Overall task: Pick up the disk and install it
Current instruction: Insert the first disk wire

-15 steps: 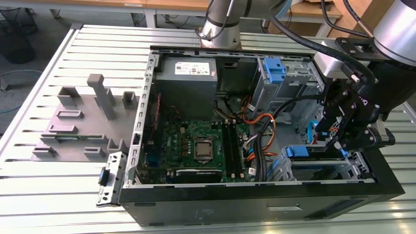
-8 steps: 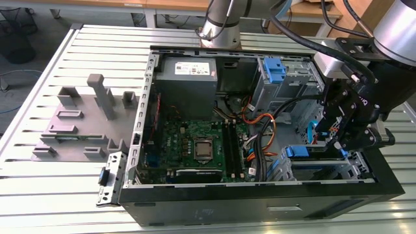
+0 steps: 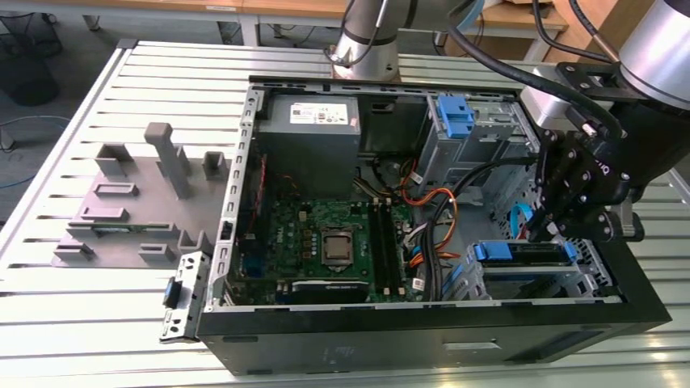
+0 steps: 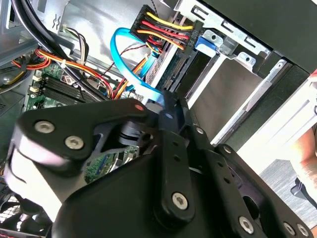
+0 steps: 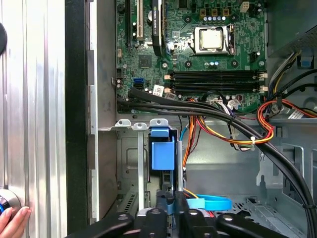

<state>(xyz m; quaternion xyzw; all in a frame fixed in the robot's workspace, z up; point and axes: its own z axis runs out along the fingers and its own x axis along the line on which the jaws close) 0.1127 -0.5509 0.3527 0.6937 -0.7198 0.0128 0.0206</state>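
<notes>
Black gripper (image 3: pixel 571 212), its opening narrow, hovers just above the disk (image 3: pixel 522 252) seated in the case's bay.

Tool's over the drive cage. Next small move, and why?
Probably close the tool's fingers where it is: in the exterior view it hangs just above the disk, which lies in the drive cage, and the blue cable loops close beside it.
</notes>
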